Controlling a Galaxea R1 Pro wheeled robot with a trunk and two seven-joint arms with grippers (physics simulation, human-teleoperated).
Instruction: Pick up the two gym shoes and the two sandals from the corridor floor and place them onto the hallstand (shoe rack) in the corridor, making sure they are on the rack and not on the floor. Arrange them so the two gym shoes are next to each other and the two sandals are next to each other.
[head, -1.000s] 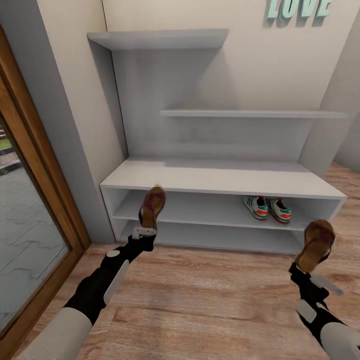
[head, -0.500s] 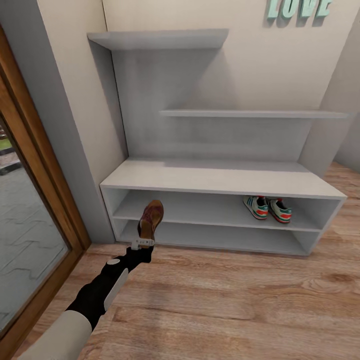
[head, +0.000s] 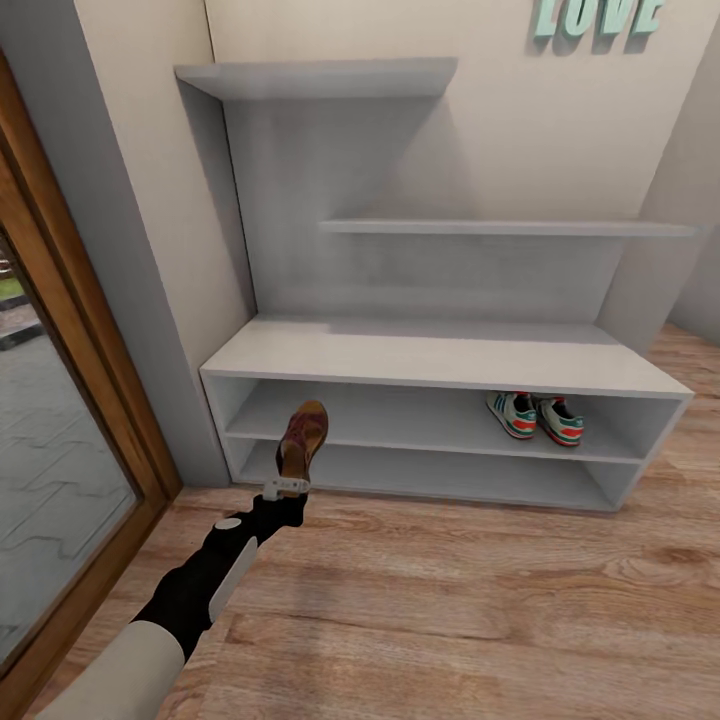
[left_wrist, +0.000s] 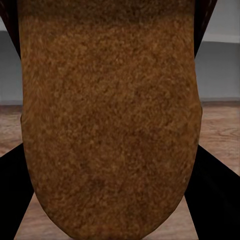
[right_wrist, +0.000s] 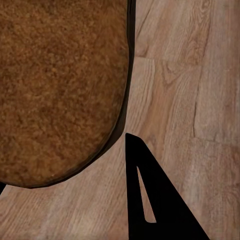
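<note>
Sandal clamped in left gripper, held upright in front of the shoe rack, its toe up level with the rack's middle shelf near the left end, clear of the floor. Left wrist view: tan insole of that sandal between the black fingers, jaws closed on its heel end, with the rack's pale shelves behind. Two gym shoes sit side by side on the rack's middle shelf, toward its right end, just beside each other, heels facing out. Right wrist view: second sandal, tan insole with dark edge, against one black finger over wood planks; looks gripped, but I can't tell jaw state for sure since the other finger is hidden. Rack's bench top and stepped upper shelves are pale grey. Teal "LOVE" letters on the wall above the rack; wood-framed glass door left of the rack.
</note>
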